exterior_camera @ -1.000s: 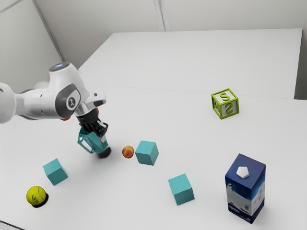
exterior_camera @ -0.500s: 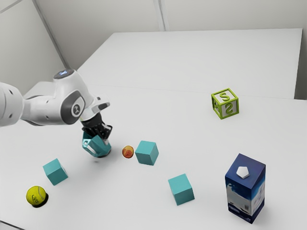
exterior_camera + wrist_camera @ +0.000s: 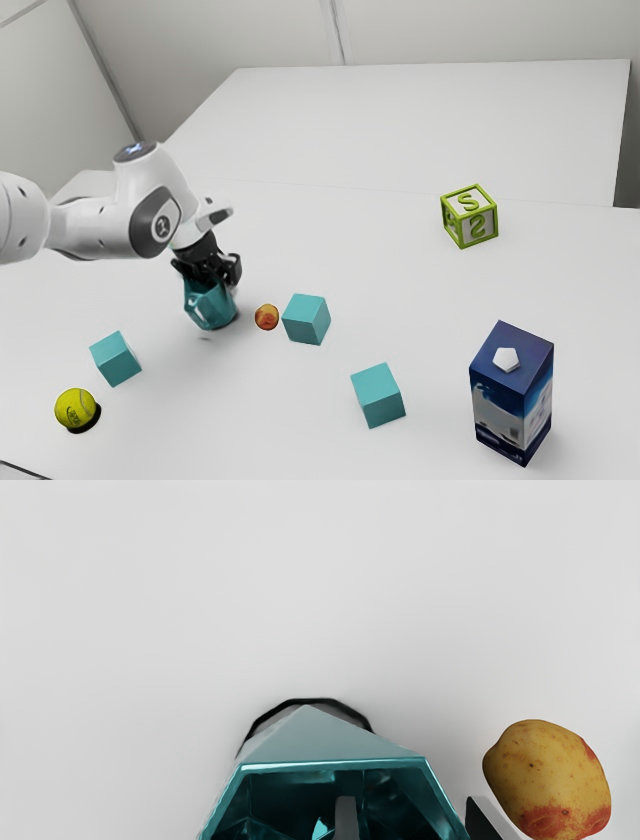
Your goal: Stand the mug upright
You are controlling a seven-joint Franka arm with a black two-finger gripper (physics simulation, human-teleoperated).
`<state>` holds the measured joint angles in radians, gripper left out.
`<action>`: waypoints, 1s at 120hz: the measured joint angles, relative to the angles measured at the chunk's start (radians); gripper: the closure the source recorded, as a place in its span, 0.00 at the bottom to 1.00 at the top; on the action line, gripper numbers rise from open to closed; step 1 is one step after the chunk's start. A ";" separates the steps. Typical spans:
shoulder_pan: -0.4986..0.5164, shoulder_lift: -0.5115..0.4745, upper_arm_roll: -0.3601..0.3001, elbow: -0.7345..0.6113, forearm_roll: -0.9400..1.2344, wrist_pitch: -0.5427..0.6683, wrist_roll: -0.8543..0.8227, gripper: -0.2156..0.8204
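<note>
The teal faceted mug (image 3: 208,306) is at the exterior view's left, leaning slightly, its mouth toward my hand. My gripper (image 3: 222,277) is at its upper part, shut on the mug's wall. In the wrist view the open mouth of the mug (image 3: 332,765) faces the camera. There my gripper (image 3: 411,807) has one finger inside the mug and the other outside, on the potato's side. The contact points and the handle's full shape are partly hidden, and I cannot tell whether the base rests fully on the table.
A red-yellow potato (image 3: 267,317) lies close beside the mug, with a teal cube (image 3: 306,319) just past it. Another teal cube (image 3: 116,358) and a tennis ball (image 3: 76,408) are nearer the front. Farther right stand a third cube (image 3: 378,394), a blue carton (image 3: 511,393) and a letter block (image 3: 469,216).
My hand has moved toward the exterior view's right and lower, carrying the mug. The mug has turned from a strong tilt to a more upright pose, nearer the potato.
</note>
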<state>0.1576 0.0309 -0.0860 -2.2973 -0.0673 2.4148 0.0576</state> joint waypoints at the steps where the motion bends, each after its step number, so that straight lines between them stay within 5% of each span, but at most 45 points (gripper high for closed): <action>1: 0.000 -0.002 0.000 0.000 0.000 0.000 0.000 0.64; 54: -0.014 -0.087 0.000 0.103 -0.005 -0.109 -0.004 0.32; 120: -0.011 -0.045 -0.011 0.485 -0.007 -0.538 -0.011 0.24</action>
<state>0.1469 -0.0144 -0.0968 -1.8121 -0.0738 1.8772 0.0462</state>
